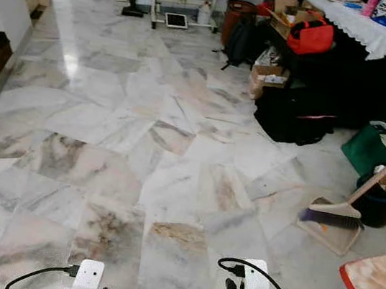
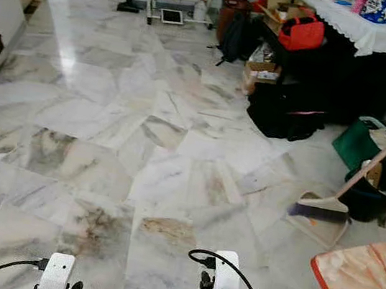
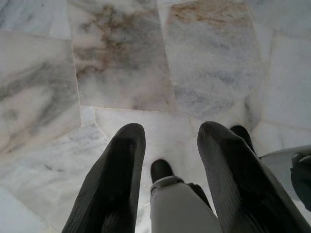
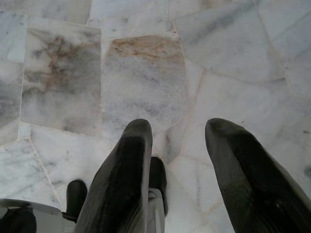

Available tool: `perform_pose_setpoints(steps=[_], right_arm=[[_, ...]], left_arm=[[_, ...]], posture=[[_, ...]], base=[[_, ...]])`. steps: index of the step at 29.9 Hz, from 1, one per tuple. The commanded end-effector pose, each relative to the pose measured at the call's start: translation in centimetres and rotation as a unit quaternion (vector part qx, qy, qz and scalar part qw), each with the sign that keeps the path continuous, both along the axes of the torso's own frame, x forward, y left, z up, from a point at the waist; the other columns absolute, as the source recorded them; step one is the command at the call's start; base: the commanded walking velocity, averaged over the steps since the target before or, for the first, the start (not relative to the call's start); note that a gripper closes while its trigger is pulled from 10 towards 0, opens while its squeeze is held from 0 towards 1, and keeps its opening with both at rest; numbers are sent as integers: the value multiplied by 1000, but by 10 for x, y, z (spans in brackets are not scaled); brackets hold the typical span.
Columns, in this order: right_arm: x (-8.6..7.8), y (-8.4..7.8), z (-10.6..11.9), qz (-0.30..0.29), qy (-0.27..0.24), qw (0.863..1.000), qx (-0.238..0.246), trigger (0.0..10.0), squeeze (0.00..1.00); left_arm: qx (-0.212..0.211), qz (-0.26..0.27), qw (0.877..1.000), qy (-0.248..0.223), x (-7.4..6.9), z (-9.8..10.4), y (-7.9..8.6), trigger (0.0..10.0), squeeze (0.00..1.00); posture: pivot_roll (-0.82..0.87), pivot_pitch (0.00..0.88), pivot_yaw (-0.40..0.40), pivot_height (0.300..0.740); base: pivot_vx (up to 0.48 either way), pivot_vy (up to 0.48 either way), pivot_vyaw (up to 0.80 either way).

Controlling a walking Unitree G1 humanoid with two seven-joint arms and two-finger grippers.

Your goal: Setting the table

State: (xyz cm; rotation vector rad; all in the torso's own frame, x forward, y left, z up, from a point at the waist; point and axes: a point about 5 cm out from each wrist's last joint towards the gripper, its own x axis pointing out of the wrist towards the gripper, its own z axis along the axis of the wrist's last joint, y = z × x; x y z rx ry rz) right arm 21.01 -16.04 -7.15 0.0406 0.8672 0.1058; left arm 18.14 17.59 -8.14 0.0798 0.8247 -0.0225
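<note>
Above marble floor [image 1: 141,151]: left gripper [image 3: 167,141], right gripper [image 4: 177,136] both spread, empty.

Ahead of you the floor [image 1: 144,130] runs to a far rack [image 1: 177,4]. On your right, a bench [image 1: 356,23] carries boxes, with bags [image 1: 296,113] below it; nearer stands a broom [image 1: 360,191], and another bench's corner [image 1: 378,288] lies nearest.
</note>
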Motion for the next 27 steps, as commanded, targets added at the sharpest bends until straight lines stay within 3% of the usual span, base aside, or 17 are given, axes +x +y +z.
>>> perform_pose_setpoints(steps=[1,6,16,22,27], right_arm=[[-1,-2,-1,-10,-1,1000,1,10000,0],[-1,-2,-1,-15,-1,1000,2,10000,0],[-1,-2,-1,-15,0,1000,1,10000,0],[0,-2,0,-15,-1,1000,3,10000,0],[-1,-3,0,-14,0,1000,1,10000,0]], left_arm=[[2,-15,1000,1,0,0,-2,10000,0],[20,-41,999,0,1,0,-4,10000,0],[25,-47,999,4,-1,-1,-3,10000,0],[38,-62,997,5,0,-1,-4,10000,0],[36,-59,998,6,-2,-1,-4,10000,0]], posture=[[22,0,-25,732],[17,0,-19,732],[22,0,-24,732],[19,0,-19,732],[18,0,-20,732]], base=[[0,0,-587],[0,0,-594],[0,-275,-590],[0,0,-589],[0,-370,-587]])
